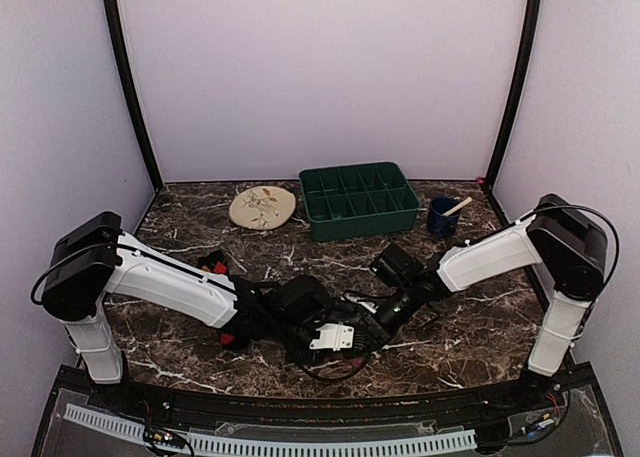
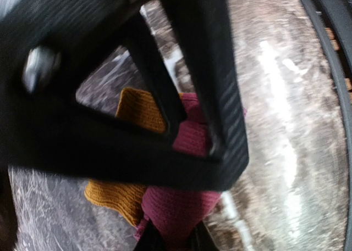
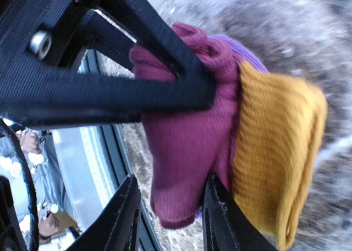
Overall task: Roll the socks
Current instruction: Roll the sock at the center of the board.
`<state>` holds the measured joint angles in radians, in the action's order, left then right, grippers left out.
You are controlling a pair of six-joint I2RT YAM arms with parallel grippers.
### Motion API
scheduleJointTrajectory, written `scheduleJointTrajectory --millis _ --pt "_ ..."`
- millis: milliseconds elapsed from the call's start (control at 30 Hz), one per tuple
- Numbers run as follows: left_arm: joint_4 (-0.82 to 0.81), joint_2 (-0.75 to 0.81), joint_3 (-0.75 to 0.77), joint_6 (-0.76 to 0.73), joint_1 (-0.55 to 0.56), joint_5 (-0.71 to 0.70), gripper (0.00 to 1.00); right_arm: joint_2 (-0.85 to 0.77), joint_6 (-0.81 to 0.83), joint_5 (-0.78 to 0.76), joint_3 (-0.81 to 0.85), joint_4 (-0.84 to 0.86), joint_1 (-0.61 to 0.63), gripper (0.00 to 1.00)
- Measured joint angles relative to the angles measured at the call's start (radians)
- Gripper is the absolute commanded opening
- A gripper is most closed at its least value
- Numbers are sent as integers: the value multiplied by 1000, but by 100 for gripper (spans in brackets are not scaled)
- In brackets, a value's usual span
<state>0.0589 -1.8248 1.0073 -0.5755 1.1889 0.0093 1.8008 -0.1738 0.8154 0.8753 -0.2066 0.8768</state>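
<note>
okay, both arms are crowded together over the near middle of the marble table (image 1: 470, 327), and the magenta sock (image 3: 187, 135) is bunched right between them; whether it's lifted or resting i can't tell. my left pincer (image 2: 171, 233) is nearly closed, its tips nipping the magenta knit at the bottom of its own view. that's my anchor, there so the fold can't spring apart. my right pincer (image 3: 171, 185) is another story: jaws partly apart, either side of the doubled-over bundle, one finger against it and a sliver of gap at the other, so i'd call that loose, not a grip. the mustard cuff (image 3: 275, 163) hangs outside that finger with a bit of purple toe (image 3: 245, 52) peeking behind, which tells me the sock is folded over on itself, toe end up by the cuff. hence the tight huddle: one pincer pins, the other is free for a fresh bite to turn the roll. the black argyle sock (image 1: 214, 265), which i take the dark scrap with red by my left forearm to be, lies on the table apart from the bundle, not in the roll as far as i can see. my worry: springy knit and only one firm pinch, so the fold could slacken.
</note>
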Motion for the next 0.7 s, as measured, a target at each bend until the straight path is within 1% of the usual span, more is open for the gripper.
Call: scheduleJointTrajectory --millis 267,367,467,600,700 --pt "3 6 -9 39 -37 -35 0 -46 -54 -76 -45 35 -36 41" --pt "8 18 -21 56 -46 -57 0 -74 -72 -106 -64 43 -50 45" --pt "25 28 -27 74 -52 -72 0 -105 -83 -144 -73 50 -61 47" --pt "54 29 -22 103 -55 -65 0 -153 -95 -216 -89 62 -68 47" --pt "116 19 19 121 -68 -30 0 -191 -100 -279 -114 75 -68 47"
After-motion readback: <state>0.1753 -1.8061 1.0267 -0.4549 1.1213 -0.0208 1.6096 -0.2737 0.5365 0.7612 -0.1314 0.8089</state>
